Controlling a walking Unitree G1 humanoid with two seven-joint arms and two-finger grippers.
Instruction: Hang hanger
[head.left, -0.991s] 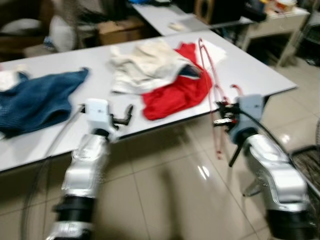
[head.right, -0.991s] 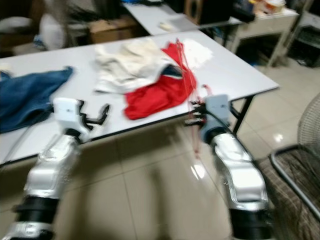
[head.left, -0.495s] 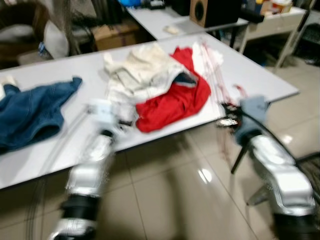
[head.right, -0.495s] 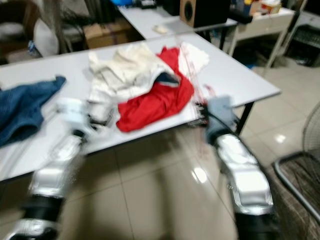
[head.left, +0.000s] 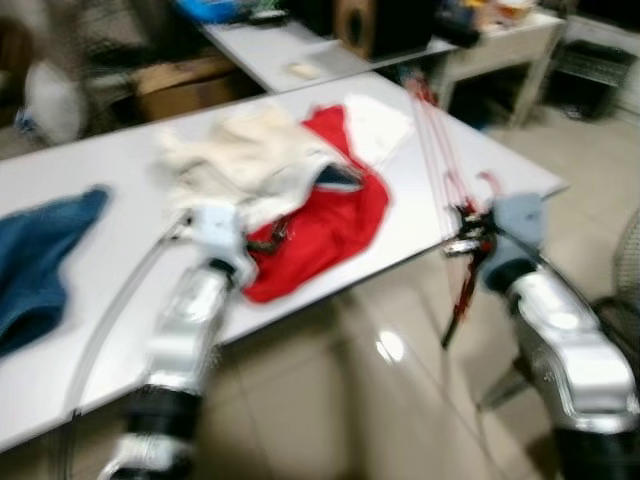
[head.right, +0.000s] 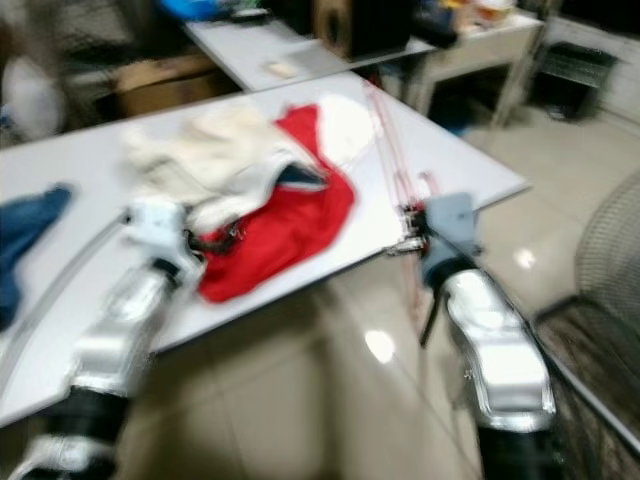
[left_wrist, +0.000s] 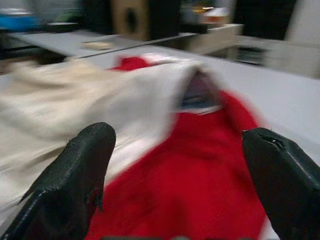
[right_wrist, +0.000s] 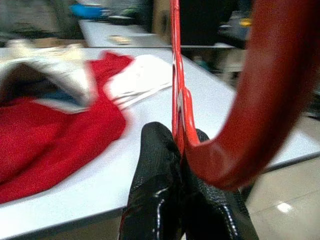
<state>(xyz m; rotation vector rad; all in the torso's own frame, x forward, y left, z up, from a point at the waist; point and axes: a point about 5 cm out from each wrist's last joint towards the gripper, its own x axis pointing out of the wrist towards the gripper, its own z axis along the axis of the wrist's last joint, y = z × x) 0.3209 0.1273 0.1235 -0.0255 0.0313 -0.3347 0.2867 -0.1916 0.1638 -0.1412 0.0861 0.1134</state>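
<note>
Beside the white table (head.left: 90, 330), the right gripper (right_wrist: 181, 150) pinched the thin red plastic hanger (head.left: 440, 150), carrying it; a rail was needed next, while the left gripper (left_wrist: 175, 165) gaped wide.

Left pincer (left_wrist: 175, 165) agape; right pincer (right_wrist: 182, 150) clenched

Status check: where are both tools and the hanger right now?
Right tool shut on red hanger, held off the table edge. Left tool open over red garment. Clothes piled on the table. No rail in sight.
</note>
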